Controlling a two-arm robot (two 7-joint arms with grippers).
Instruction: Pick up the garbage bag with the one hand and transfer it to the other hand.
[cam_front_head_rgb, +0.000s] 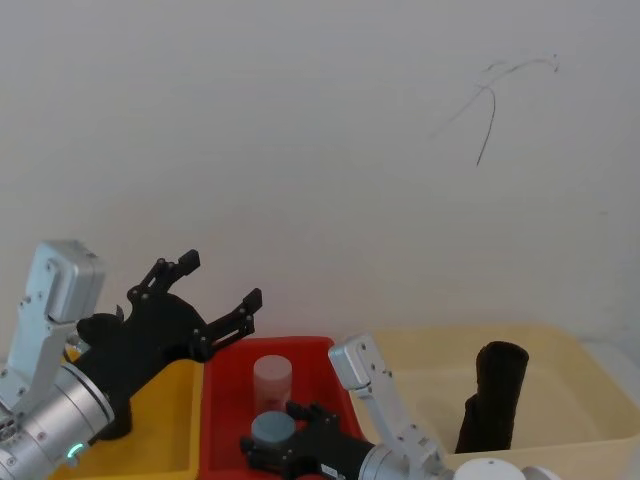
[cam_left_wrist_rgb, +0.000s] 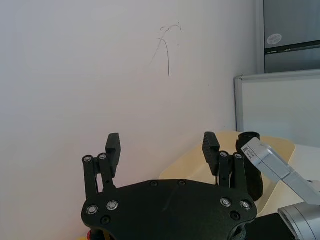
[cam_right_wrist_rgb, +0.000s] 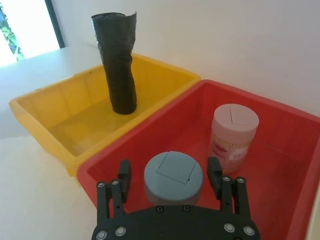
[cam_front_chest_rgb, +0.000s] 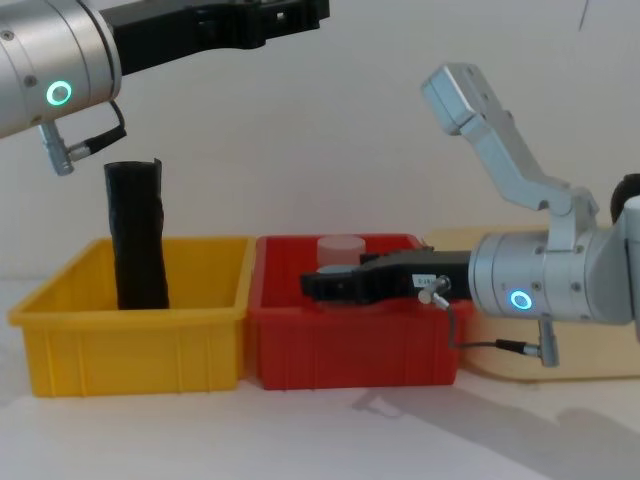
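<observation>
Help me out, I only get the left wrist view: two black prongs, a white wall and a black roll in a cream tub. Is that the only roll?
Observer: No. Besides that thick black roll in the cream bin, a slimmer black roll stands upright in a yellow bin on the robot's left.
Visitor: What's between the bins?
Observer: A red bin holding a pink jar and a grey-lidded jar.
Visitor: Where's the other arm's hand?
Observer: The right gripper hangs over the red bin, jaws open toward the grey-lidded jar.
</observation>
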